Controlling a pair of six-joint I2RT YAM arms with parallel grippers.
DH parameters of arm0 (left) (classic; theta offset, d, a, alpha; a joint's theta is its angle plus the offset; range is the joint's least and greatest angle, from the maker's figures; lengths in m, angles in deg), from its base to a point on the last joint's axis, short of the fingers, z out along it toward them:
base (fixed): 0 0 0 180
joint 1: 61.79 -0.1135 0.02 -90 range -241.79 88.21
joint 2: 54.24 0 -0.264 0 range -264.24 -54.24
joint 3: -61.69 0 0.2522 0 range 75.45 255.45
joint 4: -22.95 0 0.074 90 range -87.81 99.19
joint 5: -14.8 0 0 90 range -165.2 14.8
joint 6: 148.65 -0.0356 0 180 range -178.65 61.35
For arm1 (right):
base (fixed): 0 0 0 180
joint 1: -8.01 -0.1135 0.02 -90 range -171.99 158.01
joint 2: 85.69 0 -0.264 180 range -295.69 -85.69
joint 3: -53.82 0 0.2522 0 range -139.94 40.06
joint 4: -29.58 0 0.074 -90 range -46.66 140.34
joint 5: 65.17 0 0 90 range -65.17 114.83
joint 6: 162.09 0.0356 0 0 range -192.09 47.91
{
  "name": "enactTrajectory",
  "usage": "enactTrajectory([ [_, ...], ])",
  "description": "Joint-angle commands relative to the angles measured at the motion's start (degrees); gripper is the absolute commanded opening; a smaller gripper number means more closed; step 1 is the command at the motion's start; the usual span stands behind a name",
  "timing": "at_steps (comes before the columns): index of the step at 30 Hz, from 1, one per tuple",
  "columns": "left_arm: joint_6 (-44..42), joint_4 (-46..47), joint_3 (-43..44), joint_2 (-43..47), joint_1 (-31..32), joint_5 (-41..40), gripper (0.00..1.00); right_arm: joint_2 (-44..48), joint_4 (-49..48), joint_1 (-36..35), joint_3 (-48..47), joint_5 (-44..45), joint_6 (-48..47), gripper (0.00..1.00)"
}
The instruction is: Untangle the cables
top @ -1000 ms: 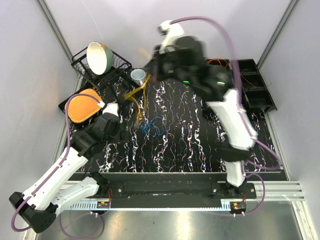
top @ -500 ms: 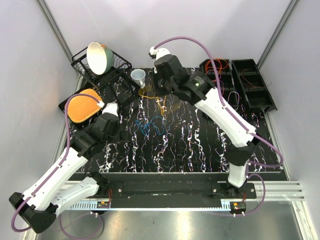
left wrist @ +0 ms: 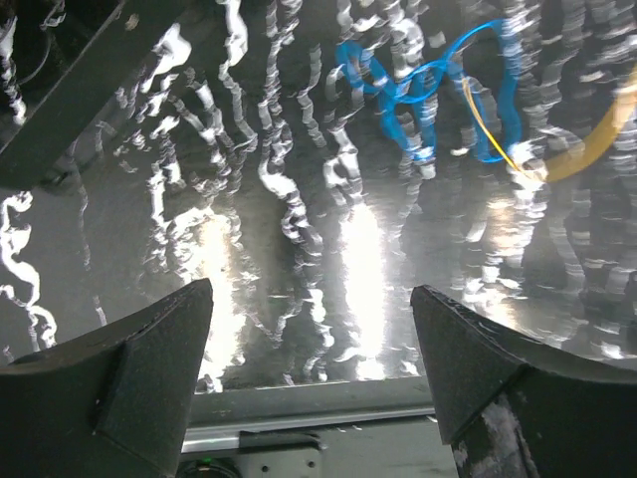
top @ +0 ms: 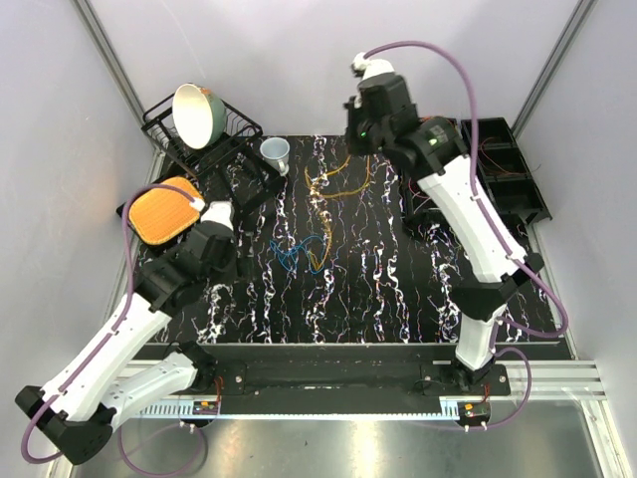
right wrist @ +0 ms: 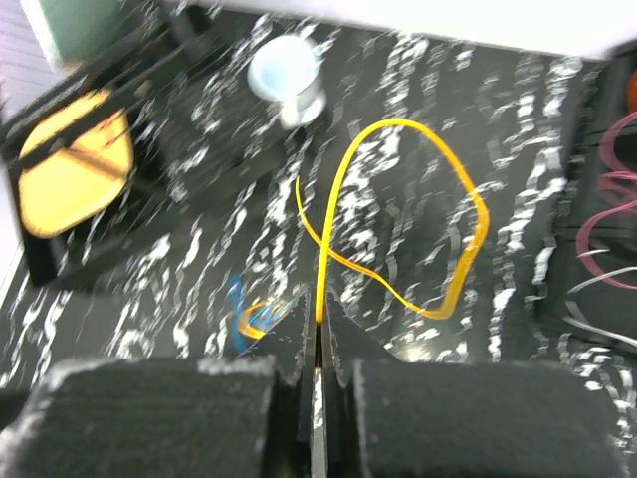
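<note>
Currently, right tool (right wrist: 318, 334) is clamped on yellow cable (right wrist: 398, 122); left tool (left wrist: 311, 299) stands apart, blue cable (left wrist: 428, 85) ahead.

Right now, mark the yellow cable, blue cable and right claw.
yellow cable (right wrist: 398, 122), right wrist view, top of its loop.
blue cable (left wrist: 403, 98), left wrist view, middle of its tangle.
right claw (right wrist: 318, 304), right wrist view, between its shut fingertips.

A bowl (top: 194, 113) leans in the wire rack (top: 239, 124), with a small, possibly paper cup (top: 276, 152) beside it.

Black marbled table (top: 378, 289): blue cable (top: 297, 251), white cup (top: 276, 151), dish rack (top: 235, 127), bins (top: 513, 174).
</note>
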Motion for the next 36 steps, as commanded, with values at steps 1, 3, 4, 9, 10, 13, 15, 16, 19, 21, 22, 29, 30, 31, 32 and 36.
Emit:
enactTrajectory([
  [1,2.36,2.72,12.97,-0.83,-0.29,9.05,0.86,0.7,-1.59,4.75,-5.3,2.35,-2.17,0.0],
  [3,3.42,3.5,21.5,-1.89,-0.2,14.05,0.9,0.26,-0.54,8.08,-8.55,3.4,-2.78,0.0],
  [4,5.08,4.12,24.31,-3.02,-0.29,15.39,0.91,0.26,-0.27,9.15,-9.61,3.75,-2.96,0.0],
  [9,13.34,12.72,39.44,-3.92,-0.2,18.74,0.99,0.87,0.08,15.92,-14.36,9.63,-5.24,0.0],
  [10,16.14,14.56,40.76,-3.57,-0.2,18.74,0.99,0.87,0.0,17.84,-14.97,11.39,-5.77,0.0],
  [13,20.46,22.03,44.37,-2.78,-0.29,18.3,0.99,0.7,-0.35,20.83,-16.56,21.13,-8.31,0.0],
  [15,22.05,27.83,45.25,-1.19,-0.29,17.25,0.99,0.52,-0.62,22.86,-16.65,27.29,-10.42,0.0],
  [16,23.1,29.59,45.34,-0.49,-0.2,16.64,0.99,0.35,-0.71,25.31,-16.48,28.79,-10.78,0.0],
  [19,23.64,32.77,47.88,1.18,-0.11,13.39,0.99,0.26,-0.71,29.62,-16.21,29.95,-10.78,0.0],
  [21,23.2,33.3,49.55,1.1,-0.02,12.5,0.99,-0.18,-0.88,34.02,-16.65,29.42,-10.08,0.0],
  [22,23.11,34.0,49.91,1.18,0.06,12.67,0.99,-0.79,-1.06,35.25,-17.0,29.25,-9.99,0.0],
  [29,23.02,41.74,48.24,3.21,0.85,11.89,0.99,-5.54,-2.46,45.0,-22.09,28.37,-12.27,0.0],
  [30,22.85,42.09,48.33,3.21,0.94,11.28,0.99,-5.89,-2.81,45.97,-22.36,28.45,-12.45,0.0],
  [31,22.68,43.31,48.07,3.21,1.03,11.18,0.99,-6.15,-3.34,46.68,-21.93,28.19,-12.54,0.0],
  [32,22.76,43.84,47.98,3.03,1.2,10.75,0.99,-6.24,-4.74,47.38,-21.66,27.93,-12.8,0.0],
  [36,23.55,45.25,47.98,2.15,1.73,10.22,0.99,-7.91,-7.12,49.5,-20.34,25.47,-13.68,0.0],
])
